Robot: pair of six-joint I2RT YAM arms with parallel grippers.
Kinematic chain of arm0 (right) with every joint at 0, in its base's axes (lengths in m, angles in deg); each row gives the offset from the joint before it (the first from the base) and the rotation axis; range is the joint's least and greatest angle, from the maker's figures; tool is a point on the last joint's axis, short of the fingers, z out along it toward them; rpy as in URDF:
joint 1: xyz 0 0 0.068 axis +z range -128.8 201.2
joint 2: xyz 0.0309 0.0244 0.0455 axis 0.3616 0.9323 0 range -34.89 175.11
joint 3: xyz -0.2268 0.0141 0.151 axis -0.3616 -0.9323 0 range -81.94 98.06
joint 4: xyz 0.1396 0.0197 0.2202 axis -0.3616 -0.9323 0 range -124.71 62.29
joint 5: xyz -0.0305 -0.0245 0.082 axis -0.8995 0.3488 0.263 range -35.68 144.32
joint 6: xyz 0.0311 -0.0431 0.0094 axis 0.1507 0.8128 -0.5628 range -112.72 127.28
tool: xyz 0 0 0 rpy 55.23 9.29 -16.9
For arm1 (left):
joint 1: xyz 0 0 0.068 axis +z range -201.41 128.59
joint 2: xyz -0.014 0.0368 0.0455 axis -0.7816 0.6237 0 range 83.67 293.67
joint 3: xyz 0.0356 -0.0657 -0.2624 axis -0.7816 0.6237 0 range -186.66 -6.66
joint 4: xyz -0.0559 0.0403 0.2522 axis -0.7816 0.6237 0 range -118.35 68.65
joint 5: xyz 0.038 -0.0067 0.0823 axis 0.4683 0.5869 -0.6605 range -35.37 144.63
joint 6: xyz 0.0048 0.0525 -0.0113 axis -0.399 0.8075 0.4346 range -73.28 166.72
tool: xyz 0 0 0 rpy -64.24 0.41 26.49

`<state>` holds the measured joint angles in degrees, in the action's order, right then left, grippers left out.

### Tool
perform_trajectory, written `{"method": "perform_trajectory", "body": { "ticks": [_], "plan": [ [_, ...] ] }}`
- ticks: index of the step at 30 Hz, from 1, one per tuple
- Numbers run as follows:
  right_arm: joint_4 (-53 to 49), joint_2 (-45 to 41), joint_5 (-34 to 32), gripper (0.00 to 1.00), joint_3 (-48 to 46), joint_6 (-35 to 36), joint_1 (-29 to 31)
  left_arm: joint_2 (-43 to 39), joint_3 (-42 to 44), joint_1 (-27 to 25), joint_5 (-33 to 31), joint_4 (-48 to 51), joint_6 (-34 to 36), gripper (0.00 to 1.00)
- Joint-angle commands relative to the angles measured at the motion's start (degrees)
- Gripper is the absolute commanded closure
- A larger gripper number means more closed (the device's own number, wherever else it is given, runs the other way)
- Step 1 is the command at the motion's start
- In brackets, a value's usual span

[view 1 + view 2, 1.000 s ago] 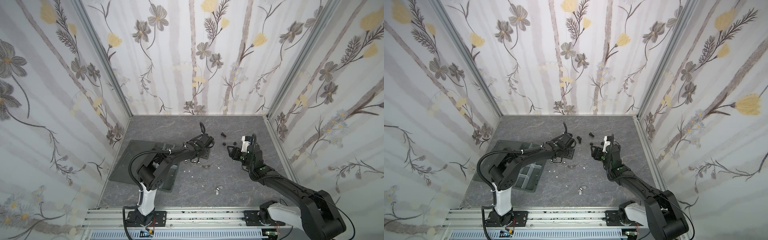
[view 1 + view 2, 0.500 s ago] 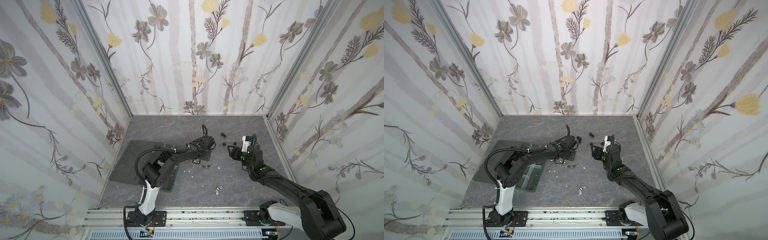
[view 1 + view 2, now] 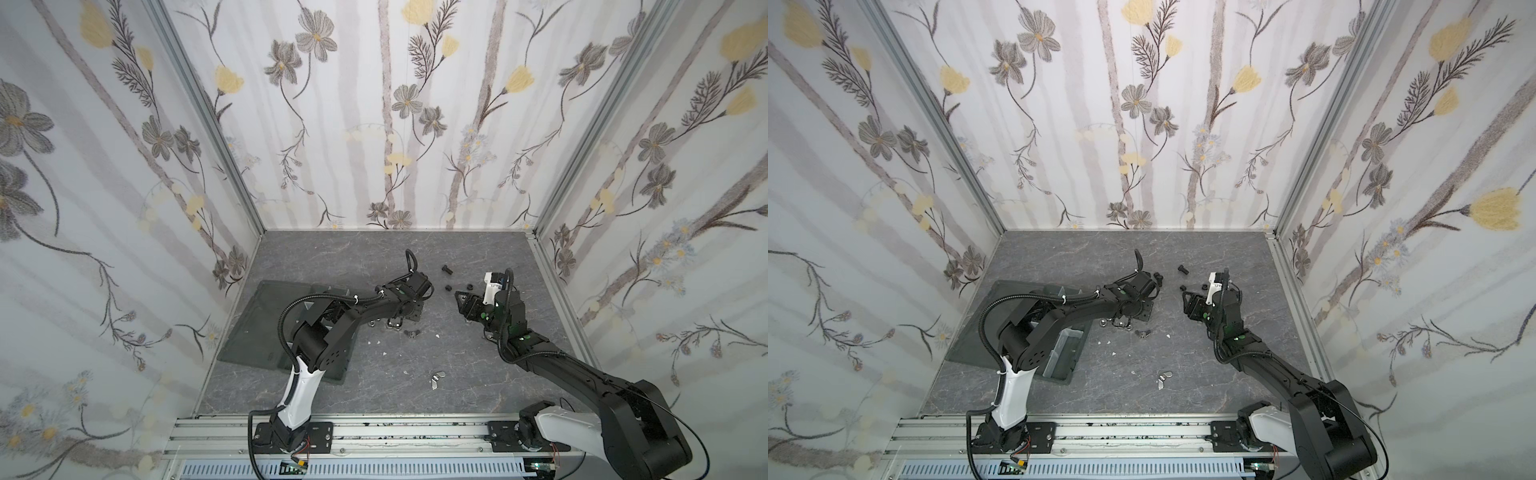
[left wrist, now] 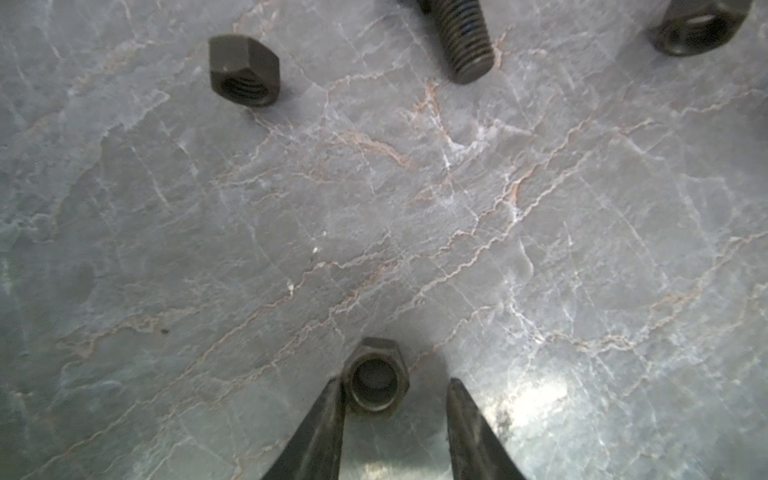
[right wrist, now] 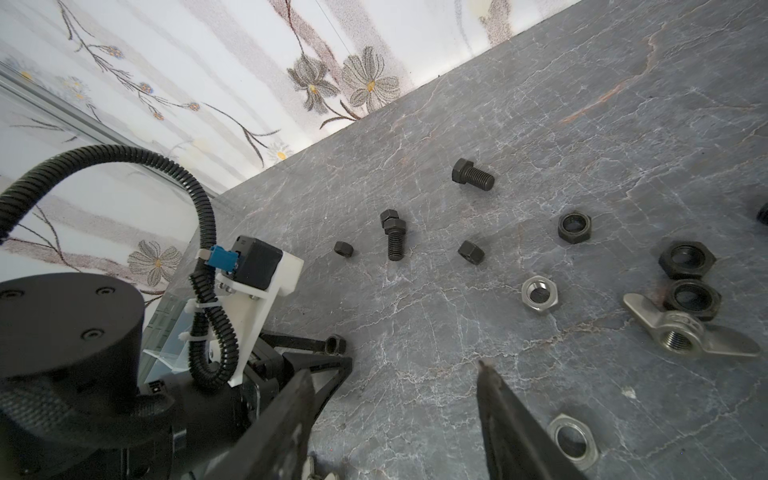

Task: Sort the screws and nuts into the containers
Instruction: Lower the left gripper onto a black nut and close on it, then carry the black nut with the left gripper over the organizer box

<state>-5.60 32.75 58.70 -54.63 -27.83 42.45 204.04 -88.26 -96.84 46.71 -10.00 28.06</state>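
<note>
My left gripper (image 4: pixel 393 380) stands low over the floor with a black hex nut (image 4: pixel 377 376) between its fingers. One finger touches the nut and a gap remains at the other, so the jaws are open. Beyond it lie another black nut (image 4: pixel 244 70) and a black screw (image 4: pixel 467 45). In both top views this gripper (image 3: pixel 428 291) reaches right of the organiser tray (image 3: pixel 1059 376). My right gripper (image 5: pixel 395 370) hovers open and empty near black screws (image 5: pixel 473 174), black nuts (image 5: pixel 574 227), a silver hex nut (image 5: pixel 539 293) and a wing nut (image 5: pixel 685 332).
The flat dark lid panel (image 3: pixel 257 324) lies left of the tray, which my left arm partly covers. Another wing nut lies nearer the front rail. White flecks (image 3: pixel 378 341) dot the floor. Walls close in the back and both sides.
My left gripper has come down a little and its jaws have narrowed around the black nut. The right arm has not moved.
</note>
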Motion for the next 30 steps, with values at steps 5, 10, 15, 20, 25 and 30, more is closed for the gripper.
{"method": "perform_trajectory", "body": {
  "ticks": [5, 10, 15, 20, 25, 30],
  "plan": [
    [2.46, -0.05, 0.02, 0.37, -0.24, -0.67, -0.03, 1.24, -1.19, 0.19, -1.00, 1.25, -0.15, 0.68],
    [2.65, 0.06, 0.01, 0.37, -0.22, -0.71, -0.01, 0.96, -1.21, 0.17, -2.00, 1.43, 0.19, 0.75],
    [2.67, 0.17, 0.01, 0.37, -0.17, -0.66, -0.07, -1.53, -0.24, 0.17, -2.54, 0.30, 0.20, 0.77],
    [2.86, 0.82, 0.42, 0.37, -0.15, -0.46, -0.07, -6.39, 1.37, 0.50, -2.29, -0.16, 0.03, 0.77],
    [2.75, 3.05, 1.53, 0.37, 0.63, 0.65, 0.01, -13.06, 5.35, 1.82, -1.84, -0.68, -0.24, 0.78],
    [2.65, 5.40, 3.58, 0.38, 1.52, 0.81, 0.01, -20.08, 11.52, 4.16, -1.92, -1.01, -0.23, 0.78]
  ]
}}
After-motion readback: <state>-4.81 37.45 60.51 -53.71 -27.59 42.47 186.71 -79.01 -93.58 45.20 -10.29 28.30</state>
